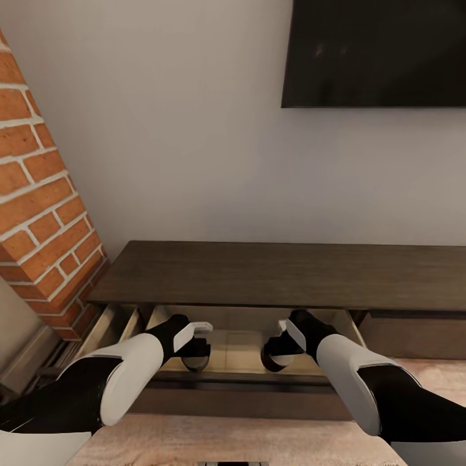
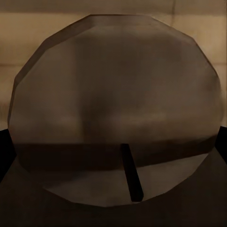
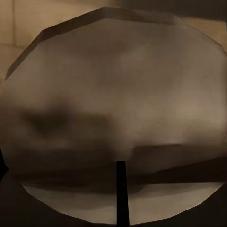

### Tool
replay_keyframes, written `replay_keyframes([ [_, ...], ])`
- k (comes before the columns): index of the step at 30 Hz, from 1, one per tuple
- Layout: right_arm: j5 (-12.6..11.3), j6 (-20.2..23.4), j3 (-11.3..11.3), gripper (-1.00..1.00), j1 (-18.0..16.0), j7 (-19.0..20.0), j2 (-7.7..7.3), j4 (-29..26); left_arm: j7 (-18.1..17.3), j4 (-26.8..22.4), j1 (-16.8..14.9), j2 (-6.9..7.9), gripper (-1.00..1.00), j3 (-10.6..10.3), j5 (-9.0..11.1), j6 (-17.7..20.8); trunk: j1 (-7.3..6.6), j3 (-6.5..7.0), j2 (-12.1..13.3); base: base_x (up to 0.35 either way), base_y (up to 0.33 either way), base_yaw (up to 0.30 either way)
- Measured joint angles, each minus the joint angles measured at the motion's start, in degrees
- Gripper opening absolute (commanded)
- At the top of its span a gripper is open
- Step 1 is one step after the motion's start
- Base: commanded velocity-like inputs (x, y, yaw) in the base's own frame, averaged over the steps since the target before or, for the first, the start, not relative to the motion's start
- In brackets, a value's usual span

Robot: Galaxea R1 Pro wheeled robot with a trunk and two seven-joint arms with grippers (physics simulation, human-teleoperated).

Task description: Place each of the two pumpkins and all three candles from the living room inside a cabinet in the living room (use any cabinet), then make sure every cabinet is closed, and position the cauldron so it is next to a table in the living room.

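Candle (image 2: 113,113) gripped in left hand (image 1: 196,356), candle (image 3: 113,118) in right hand (image 1: 277,355), held over open cabinet (image 1: 285,275) drawer (image 1: 236,349); early release risks roll toward drawer's front edge

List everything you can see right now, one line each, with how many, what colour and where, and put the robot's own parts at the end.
Candles: two, tan with a dark wick, one close in front of the left wrist camera, one in front of the right wrist camera.
Cabinet: one, dark brown, against the wall, its drawer pulled out, pale wood inside.
TV: one, black, on the wall at upper right.
Fireplace: one, red brick, at left.
Wall: one, pale grey, behind the cabinet.
Floor: light wood planks, in front of the cabinet.
Left gripper: one, black, over the drawer.
Right gripper: one, black, over the drawer.
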Motion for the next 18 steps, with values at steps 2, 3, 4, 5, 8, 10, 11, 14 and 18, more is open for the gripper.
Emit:
replay_keyframes([
  [2, 0.0, 0.0, 0.0, -1.0, 0.0, -0.1, 0.0, 0.0, 0.0, -0.2, 0.0, 0.0, -1.0, 0.0, 0.0, -0.1, 0.02, -0.33, 0.0, 0.0, 0.0, 0.0],
  [3, 0.0, 0.0, 0.0, -1.0, 0.0, -0.1, 0.0, 0.0, 0.0, -0.2, 0.0, 0.0, -1.0, 0.0, 0.0, -0.1, 0.02, -0.41, 0.0, 0.0, 0.0, 0.0],
  [4, 0.0, 0.0, 0.0, -1.0, 0.0, -0.1, -0.01, 0.0, 0.0, -0.3, 0.0, 0.0, -1.0, 0.0, 0.0, -0.1, 0.02, -0.49, 0.0, 0.0, 0.0, 0.0],
  [5, 0.0, 0.0, 0.0, -1.0, 0.0, -0.1, -0.02, 0.0, 0.0, -0.4, 0.0, 0.0, -1.0, 0.0, 0.0, -0.1, 0.02, -0.56, 0.0, 0.0, 0.0, 0.0],
  [8, 0.0, 0.0, -0.1, -1.0, 0.0, -0.1, -0.05, 0.0, 0.0, -0.5, 0.0, 0.0, -1.0, 0.0, 0.0, -0.1, 0.02, -0.64, 0.0, 0.0, 0.0, 0.0],
  [10, 0.0, 0.0, 0.0, -1.0, 0.0, -0.1, -0.07, 0.0, 0.0, -0.5, 0.0, 0.0, -1.0, 0.0, 0.0, -0.2, 0.02, -0.66, 0.0, 0.0, 0.0, 0.0],
  [11, 0.0, 0.0, 0.0, -1.0, 0.0, -0.1, -0.07, 0.0, 0.0, -0.5, 0.0, 0.0, -1.0, 0.0, 0.0, -0.1, 0.02, -0.67, 0.0, 0.025, 0.0, 0.0],
  [14, 0.0, 0.0, -0.1, -1.0, 0.0, -0.2, -0.06, 0.0, 0.0, -0.6, 0.0, 0.0, -1.0, 0.0, 0.0, -0.2, 0.0, -0.68, 0.0, 0.144, 0.0, 0.0],
  [18, 0.0, 0.1, -0.1, -1.0, 0.0, -0.2, -0.05, 0.0, -0.1, -0.6, 0.0, 0.0, -1.0, 0.0, 0.0, -0.2, 0.01, -0.68, 0.0, 0.119, 0.0, 0.0],
])
